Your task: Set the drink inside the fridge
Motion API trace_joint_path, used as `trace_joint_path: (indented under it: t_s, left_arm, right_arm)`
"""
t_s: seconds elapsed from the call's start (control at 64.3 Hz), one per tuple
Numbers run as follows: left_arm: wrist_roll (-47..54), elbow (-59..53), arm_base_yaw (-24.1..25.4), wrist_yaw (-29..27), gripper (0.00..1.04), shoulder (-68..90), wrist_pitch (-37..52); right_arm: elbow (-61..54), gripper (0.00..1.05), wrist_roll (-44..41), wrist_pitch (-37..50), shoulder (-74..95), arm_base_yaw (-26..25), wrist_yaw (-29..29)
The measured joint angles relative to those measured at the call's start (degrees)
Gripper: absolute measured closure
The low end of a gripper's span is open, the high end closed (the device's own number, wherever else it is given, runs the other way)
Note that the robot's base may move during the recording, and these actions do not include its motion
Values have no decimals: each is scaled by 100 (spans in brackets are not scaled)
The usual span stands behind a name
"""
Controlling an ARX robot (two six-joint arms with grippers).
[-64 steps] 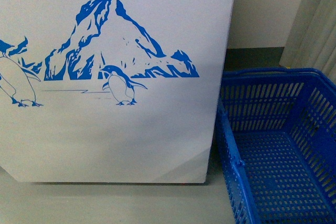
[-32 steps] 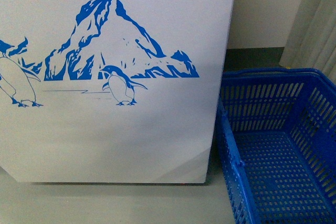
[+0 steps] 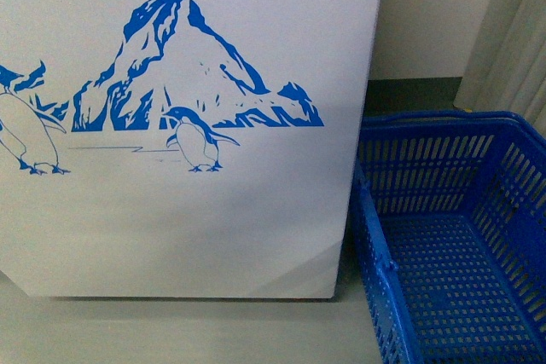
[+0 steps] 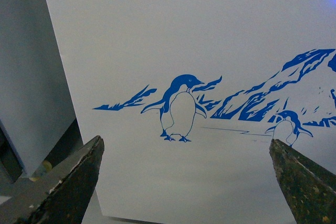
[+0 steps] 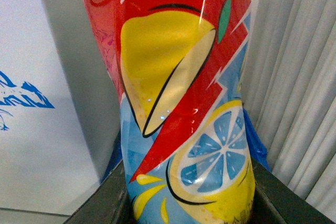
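Observation:
The fridge (image 3: 188,210) fills the left of the front view, a white wall with a blue mountain and penguins; neither arm shows there. In the left wrist view the same white fridge (image 4: 210,40) faces the camera, and my left gripper (image 4: 186,182) stands open before it, its dark fingers (image 4: 73,182) far apart with nothing between. The drink (image 5: 184,103) fills the right wrist view, its red, yellow and blue label close up. My right gripper (image 5: 189,203) is shut on the drink's lower part. The cap is out of view.
A blue plastic basket (image 3: 452,236) stands on the floor just right of the fridge, touching or nearly touching its corner. Pale curtains (image 3: 512,40) hang behind the basket, also seen as curtains (image 5: 299,77) beside the drink. A grey surface (image 4: 26,66) borders the fridge.

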Motion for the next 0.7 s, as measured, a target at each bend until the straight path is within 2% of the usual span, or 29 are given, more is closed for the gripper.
trace_joint_path:
  t_s: [0.7]
  left_arm:
    - [0, 0, 0, 0, 8, 0, 0]
  right_arm:
    - [0, 63, 2, 0, 0, 0, 0]
